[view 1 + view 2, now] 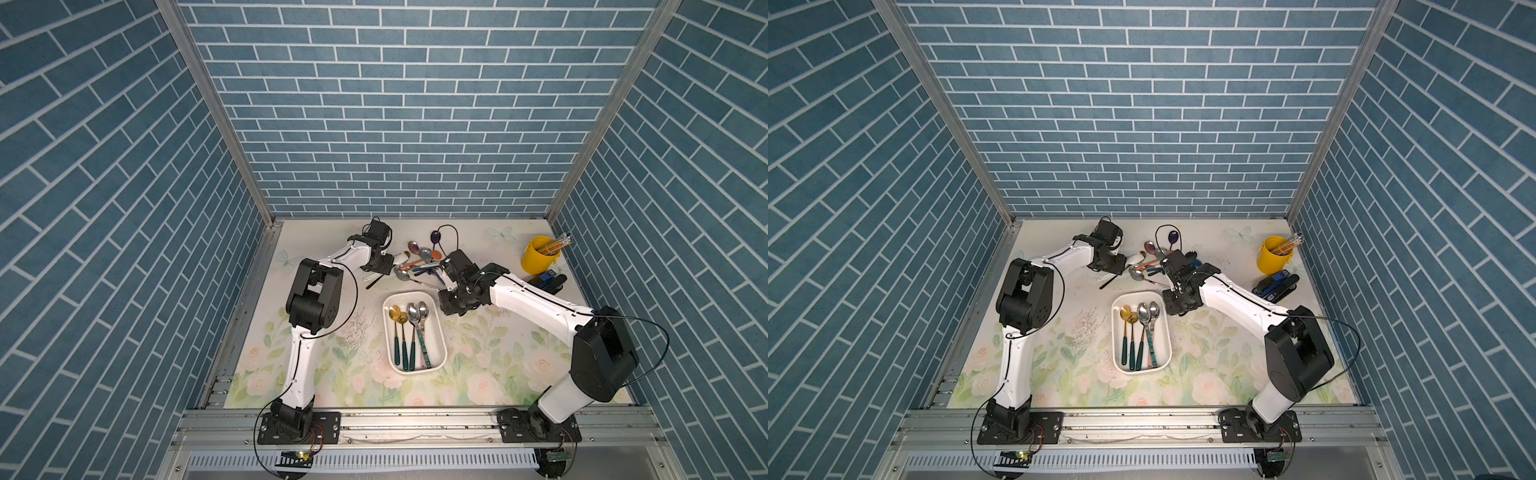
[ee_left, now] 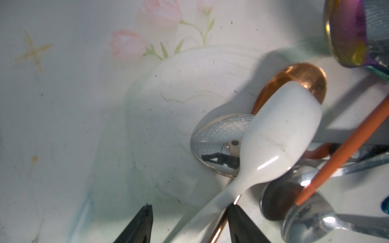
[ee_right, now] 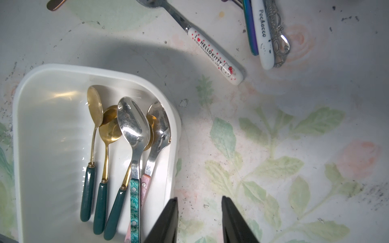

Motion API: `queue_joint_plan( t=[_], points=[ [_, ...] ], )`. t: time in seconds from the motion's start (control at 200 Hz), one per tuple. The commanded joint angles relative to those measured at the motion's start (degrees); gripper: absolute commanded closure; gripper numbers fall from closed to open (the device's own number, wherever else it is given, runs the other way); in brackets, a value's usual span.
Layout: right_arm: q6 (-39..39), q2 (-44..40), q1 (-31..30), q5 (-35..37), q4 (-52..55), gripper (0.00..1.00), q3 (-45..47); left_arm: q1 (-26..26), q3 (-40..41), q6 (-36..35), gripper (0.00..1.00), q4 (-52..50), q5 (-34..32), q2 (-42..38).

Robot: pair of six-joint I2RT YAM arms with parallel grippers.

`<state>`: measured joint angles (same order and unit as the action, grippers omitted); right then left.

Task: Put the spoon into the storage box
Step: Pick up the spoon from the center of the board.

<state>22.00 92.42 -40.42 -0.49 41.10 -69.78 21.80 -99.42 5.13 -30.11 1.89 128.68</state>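
The open left claw (image 2: pixel 190 207) straddles the handle of the white spoon (image 2: pixel 280 130), so centre it, squeeze firmly and carry toward six o'clock into the storage box (image 1: pixel 390 340); the right claw (image 3: pixel 200 202) hangs open, empty.

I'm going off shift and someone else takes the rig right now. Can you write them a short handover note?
Left gripper: open, jaws astride the handle of the white spoon among the loose spoons, not closed yet.
Right gripper: open, empty, beside the storage box.
Done: five spoons lie in the box.
Left: grip the white spoon, carry it to the box, then the other loose spoons.
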Motion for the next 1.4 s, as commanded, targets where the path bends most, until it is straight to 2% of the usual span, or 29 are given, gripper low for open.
queue_joint_plan(
  t=[0.0,0.13,0.525,0.73,1.01,1.395],
  points=[
    [-1.52,0.78,0.19,-0.51,-0.03,0.62,-0.62,-0.65,-0.82,0.43,0.38,-0.27,-0.91,-0.75],
    [-1.57,1.17,0.26,-0.51,-0.13,0.62,-0.53,-0.88,-1.19,0.93,0.38,0.05,-1.89,-0.34],
    [-1.78,2.41,0.26,-1.6,-0.5,0.62,-0.62,-1.15,-0.43,-2.05,0.38,-0.98,1.87,2.17],
    [-1.87,2.96,0.29,-1.88,-0.43,0.62,-1.13,-1.16,-0.34,-3.12,0.39,-2.71,0.49,3.69],
    [-1.7,3.35,0.21,-2.34,-0.46,0.62,-1.41,-1.06,2.87,-2.15,0.59,-3.32,0.28,2.82],
    [-1.18,2.42,0.2,-1.89,-1.11,0.62,-0.62,-0.93,9.93,-1.81,0.75,-2.49,1.21,-0.83]
  ],
)
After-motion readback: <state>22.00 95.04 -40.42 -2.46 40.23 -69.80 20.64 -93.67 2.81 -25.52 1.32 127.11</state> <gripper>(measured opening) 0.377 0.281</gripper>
